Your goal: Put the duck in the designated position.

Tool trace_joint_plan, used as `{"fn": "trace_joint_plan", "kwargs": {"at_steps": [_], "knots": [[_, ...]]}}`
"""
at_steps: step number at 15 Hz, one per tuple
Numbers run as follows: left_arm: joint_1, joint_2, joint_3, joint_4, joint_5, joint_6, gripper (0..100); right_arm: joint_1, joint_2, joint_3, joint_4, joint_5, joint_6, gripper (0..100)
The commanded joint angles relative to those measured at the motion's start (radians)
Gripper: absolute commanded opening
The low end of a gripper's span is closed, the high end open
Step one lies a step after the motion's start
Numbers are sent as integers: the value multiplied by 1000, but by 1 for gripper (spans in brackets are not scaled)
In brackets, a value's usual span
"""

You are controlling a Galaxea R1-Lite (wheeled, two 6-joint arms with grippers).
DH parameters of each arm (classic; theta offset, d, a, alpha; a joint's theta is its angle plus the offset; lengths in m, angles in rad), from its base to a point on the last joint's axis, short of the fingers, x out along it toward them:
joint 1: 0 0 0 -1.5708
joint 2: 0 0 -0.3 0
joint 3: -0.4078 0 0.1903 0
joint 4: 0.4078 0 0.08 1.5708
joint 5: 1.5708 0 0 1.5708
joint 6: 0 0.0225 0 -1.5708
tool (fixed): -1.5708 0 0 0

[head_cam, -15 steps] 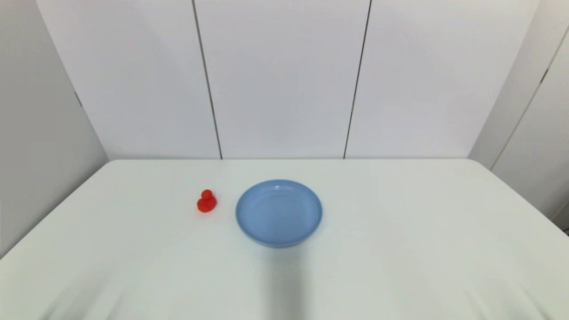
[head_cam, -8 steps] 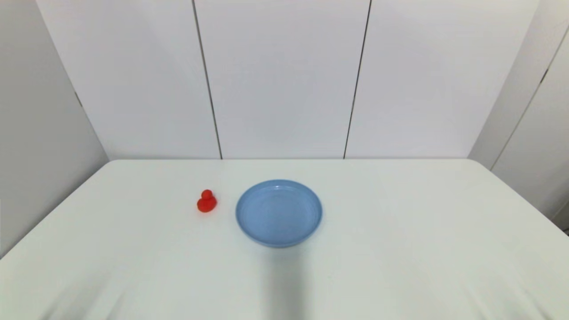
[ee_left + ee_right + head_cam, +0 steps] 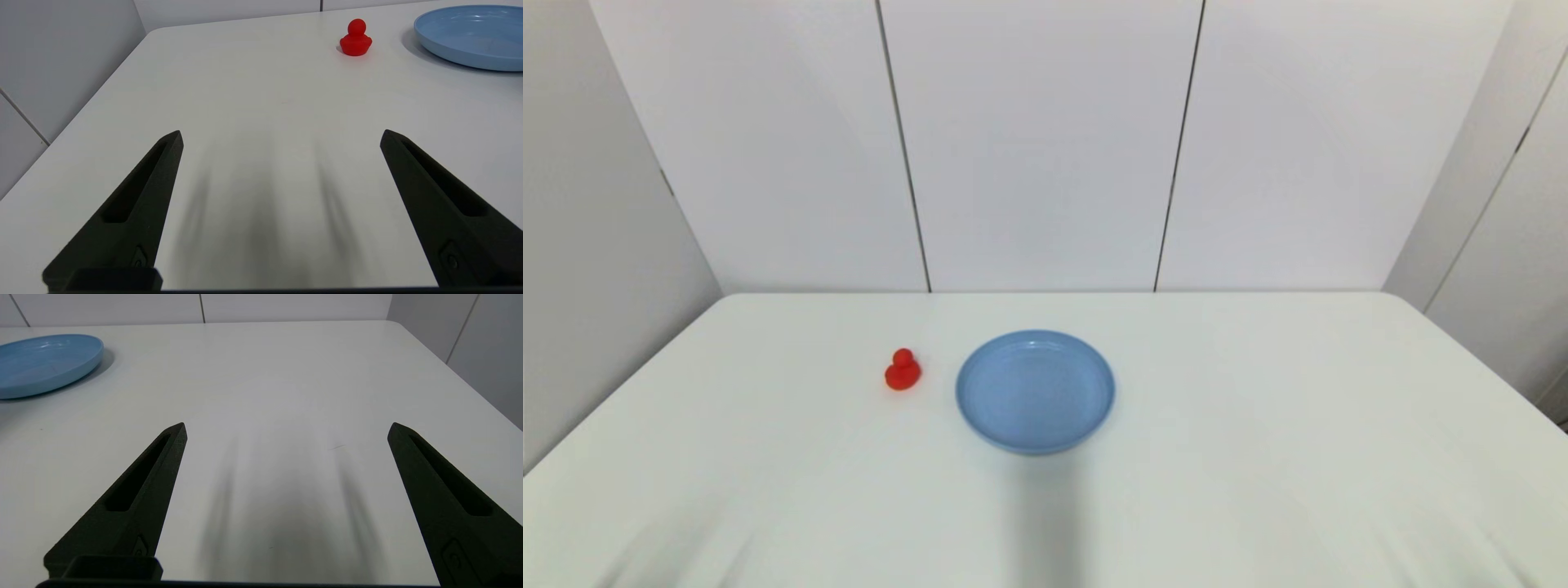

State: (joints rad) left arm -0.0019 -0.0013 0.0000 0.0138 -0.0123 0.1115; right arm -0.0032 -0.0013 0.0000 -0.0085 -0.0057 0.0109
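While both arms sit low at the near edge of the white table (image 3: 1258, 392), out of the head view, one red toy duck (image 3: 903, 371) stands upright on the tabletop just to the left of one blue plate (image 3: 1035, 390), close to its rim but not touching it. Seen from its wrist camera, the left gripper (image 3: 281, 134) has its two black fingers spread wide over bare table, with the duck well ahead of it. Likewise the right gripper (image 3: 287, 426) is spread wide, holding nothing.
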Motion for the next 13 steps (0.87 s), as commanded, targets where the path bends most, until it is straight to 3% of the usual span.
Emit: {"fn": "trace_joint_plan", "kwargs": {"at_steps": [1,13], "knots": [[0,0,0,0,0,0,100,0,1,0,1,-2,0,100],[-1,0,0,0,0,0,100,0,1,0,-1,-19,4,100]]}}
